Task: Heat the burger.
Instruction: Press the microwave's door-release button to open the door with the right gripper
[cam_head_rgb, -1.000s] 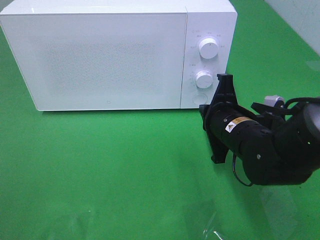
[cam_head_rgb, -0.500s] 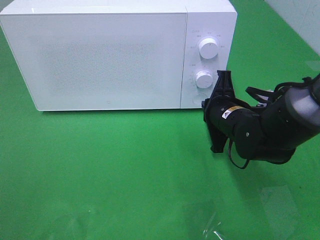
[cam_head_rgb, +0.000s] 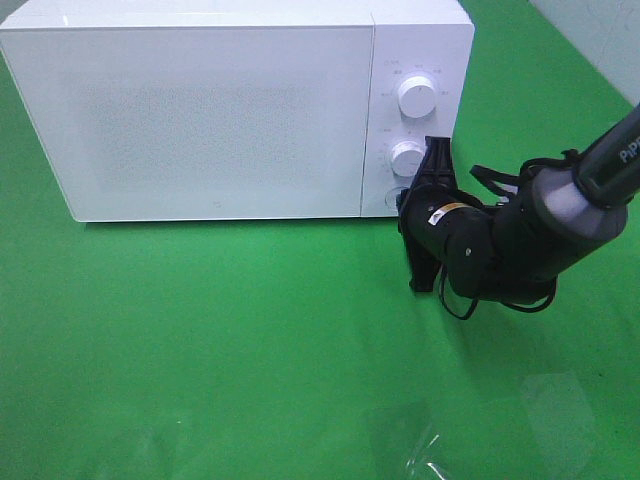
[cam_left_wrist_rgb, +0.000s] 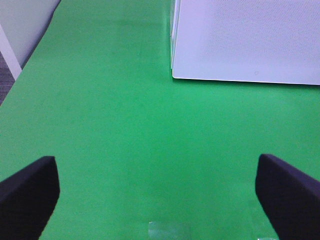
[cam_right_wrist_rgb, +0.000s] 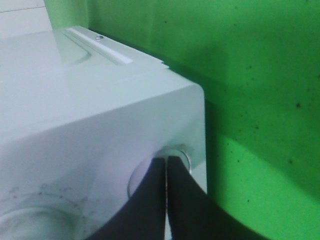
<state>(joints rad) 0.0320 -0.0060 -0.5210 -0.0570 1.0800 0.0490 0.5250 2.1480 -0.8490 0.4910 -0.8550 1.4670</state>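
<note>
A green-covered table (cam_head_rgb: 200, 340) fills the scene. A white microwave (cam_head_rgb: 220, 110) stands directly on it at the far side, left of centre, door shut. At the near edge, right of middle, lies a clear, shiny scrap (cam_head_rgb: 430, 455), too faint to identify

We see a bright green cloth (cam_head_rgb: 200, 330) covering the whole tabletop, evenly lit from above, with a few pale glossy patches (cam_head_rgb: 560, 400) near its front edge. A pale wall (cam_head_rgb: 600, 30) cuts across the far right corner. From the left wrist view the green ends at a light grey panel (cam_left_wrist_rgb: 25, 25), beside a white strip (cam_left_wrist_rgb: 10, 52) and a sliver of dark grey floor (cam_left_wrist_rgb: 5, 82). Up close in the right wrist view the green (cam_right_wrist_rgb: 260, 75) is flecked with small dark specks.
</note>
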